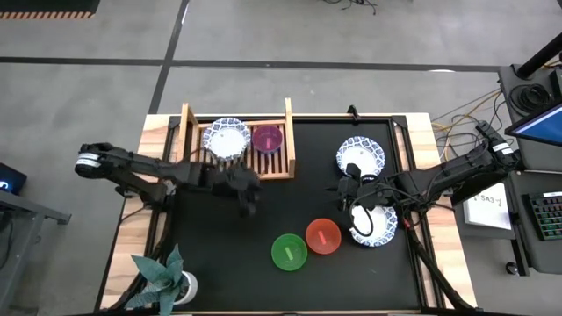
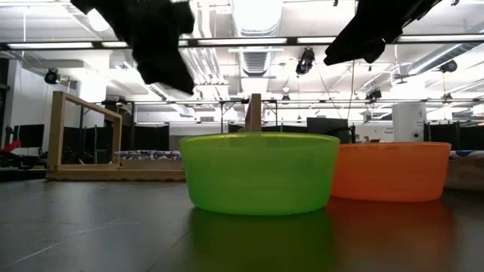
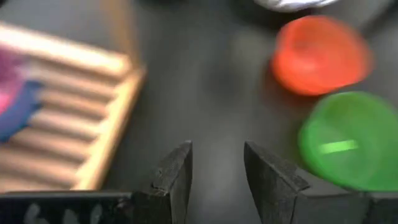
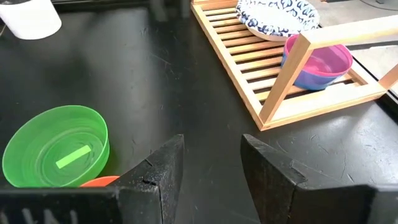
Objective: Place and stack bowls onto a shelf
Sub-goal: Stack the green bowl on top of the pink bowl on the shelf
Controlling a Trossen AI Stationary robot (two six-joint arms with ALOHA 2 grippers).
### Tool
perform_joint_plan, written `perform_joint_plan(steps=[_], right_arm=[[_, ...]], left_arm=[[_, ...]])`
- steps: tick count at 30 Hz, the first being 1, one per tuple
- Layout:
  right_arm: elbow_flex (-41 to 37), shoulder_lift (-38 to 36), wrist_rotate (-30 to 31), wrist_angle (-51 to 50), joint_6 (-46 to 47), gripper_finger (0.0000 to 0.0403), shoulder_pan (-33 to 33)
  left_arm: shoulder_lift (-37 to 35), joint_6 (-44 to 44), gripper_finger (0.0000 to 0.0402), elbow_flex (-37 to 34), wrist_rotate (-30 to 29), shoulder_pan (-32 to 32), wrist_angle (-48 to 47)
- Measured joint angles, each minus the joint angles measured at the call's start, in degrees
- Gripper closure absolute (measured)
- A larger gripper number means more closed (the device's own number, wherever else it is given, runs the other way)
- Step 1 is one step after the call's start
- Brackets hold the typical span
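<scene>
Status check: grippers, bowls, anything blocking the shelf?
Left gripper open, empty, beside shelf. Right gripper open, between two white bowls. Green bowl, red bowl on mat. Nothing blocking.

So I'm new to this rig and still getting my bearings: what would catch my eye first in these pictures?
The green bowl and the red bowl sit side by side near the front of the black mat. Behind them, the wooden shelf at the back left holds a white blue-rimmed bowl beside a magenta bowl. The left hand, open, hangs between shelf and green bowl.
</scene>
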Motion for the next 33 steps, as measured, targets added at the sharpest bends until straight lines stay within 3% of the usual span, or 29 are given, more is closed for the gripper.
perform_joint_plan(steps=[8,16,27,33], right_arm=[[-0.09,0.37,0.0,0.34,-4.27,0.0252,0.02],[-3.27,-1.9,-0.03,7.85,-14.43,0.0252,0.02],[-7.91,-8.02,-0.03,10.48,-15.33,0.0252,0.0],[-7.96,-11.9,-0.04,10.23,-18.49,0.0252,-0.02]], left_arm=[[6.91,0.85,0.0274,0.0,-0.53,-10.36,16.17],[14.02,-2.01,0.0274,0.0,-0.54,-11.7,22.6],[22.62,-4.02,0.0249,5.44,0.72,-11.72,22.54],[27.08,-3.98,0.0224,10.89,2.69,-11.75,15.03]])
